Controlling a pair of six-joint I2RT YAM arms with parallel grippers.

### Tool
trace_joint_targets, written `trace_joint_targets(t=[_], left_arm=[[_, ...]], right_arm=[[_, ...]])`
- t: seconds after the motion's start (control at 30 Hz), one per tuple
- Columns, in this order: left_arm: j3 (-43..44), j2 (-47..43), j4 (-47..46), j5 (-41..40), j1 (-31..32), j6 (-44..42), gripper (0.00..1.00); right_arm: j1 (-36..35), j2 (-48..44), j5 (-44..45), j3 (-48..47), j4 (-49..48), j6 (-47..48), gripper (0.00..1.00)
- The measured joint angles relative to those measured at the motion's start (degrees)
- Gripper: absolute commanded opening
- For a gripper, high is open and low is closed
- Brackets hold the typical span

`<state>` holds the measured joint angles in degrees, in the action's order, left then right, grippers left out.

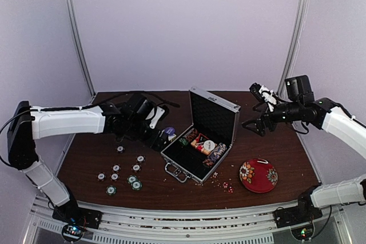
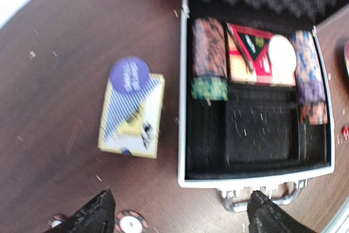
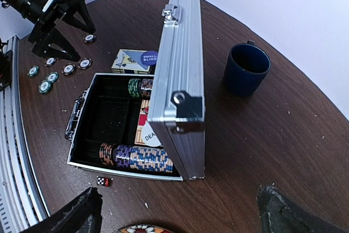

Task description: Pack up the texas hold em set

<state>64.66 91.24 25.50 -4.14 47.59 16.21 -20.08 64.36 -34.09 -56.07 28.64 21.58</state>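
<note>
The left gripper [image 2: 182, 217] is being held wide open with nothing between its fingers, and it is being hovered just off the handle side of the briefcase [image 2: 182, 107], toward the corner on the left arm's side. A few loose poker chips [image 1: 136, 185] are being left scattered further out from that same side. The card deck box [image 2: 131, 115] is being shown lying flat just beside the briefcase's side wall, parallel to it and not touching, with a purple small-blind disc [image 2: 129, 75] resting on its end nearer the lid. By the look of it, the box is being lined up as the next pick. The grip is best taken across the box's two long edges, below the disc, so that the disc is not being knocked off as the fingers are being closed. Inside the briefcase, chip rows are being seen along both side walls and a red deck [image 2: 248, 53] by the hinge. The bare centre pocket by the handle is being judged the likely place for the box, which should be lifted well over the rim. The right gripper [image 3: 180, 216] is also being held spread and empty, on the outer side of the raised lid, near the blue mug [image 3: 248, 69].
</note>
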Motion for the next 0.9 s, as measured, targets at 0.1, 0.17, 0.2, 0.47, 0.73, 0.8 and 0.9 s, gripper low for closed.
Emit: trace_joint_targets(t=[0.1, 0.17, 0.2, 0.47, 0.73, 0.8, 0.9], left_arm=[[4.52, 1.97, 0.87, -1.16, -1.20, -0.52, 0.91], [7.30, 3.87, 1.36, -1.25, -2.56, -1.20, 0.90], [8.46, 4.92, 1.53, -1.25, -3.23, -1.49, 0.87], [18.86, 18.14, 3.26, 0.74, -11.72, -4.46, 0.51], [23.85, 25.42, 4.15, 4.33, -13.86, -7.78, 0.33], [23.89, 25.97, 4.17, 5.55, -13.73, -8.04, 0.27], [23.89, 26.34, 4.17, 6.97, -13.44, -8.20, 0.23]], right_arm=[[2.45, -3.89, -0.22, 4.57, -0.31, -0.17, 1.00], [5.05, -5.64, -0.37, 7.74, -0.83, -0.33, 1.00], [6.23, -6.05, -0.39, 9.09, -1.11, -0.35, 1.00], [10.97, -5.68, 0.33, 15.56, -5.68, -0.61, 0.98], [11.13, -5.84, 2.51, 17.03, -9.20, -0.48, 0.98], [11.13, -5.84, 2.99, 17.18, -9.25, -0.35, 0.97], [11.13, -5.84, 3.10, 17.18, -9.44, -0.07, 0.97]])
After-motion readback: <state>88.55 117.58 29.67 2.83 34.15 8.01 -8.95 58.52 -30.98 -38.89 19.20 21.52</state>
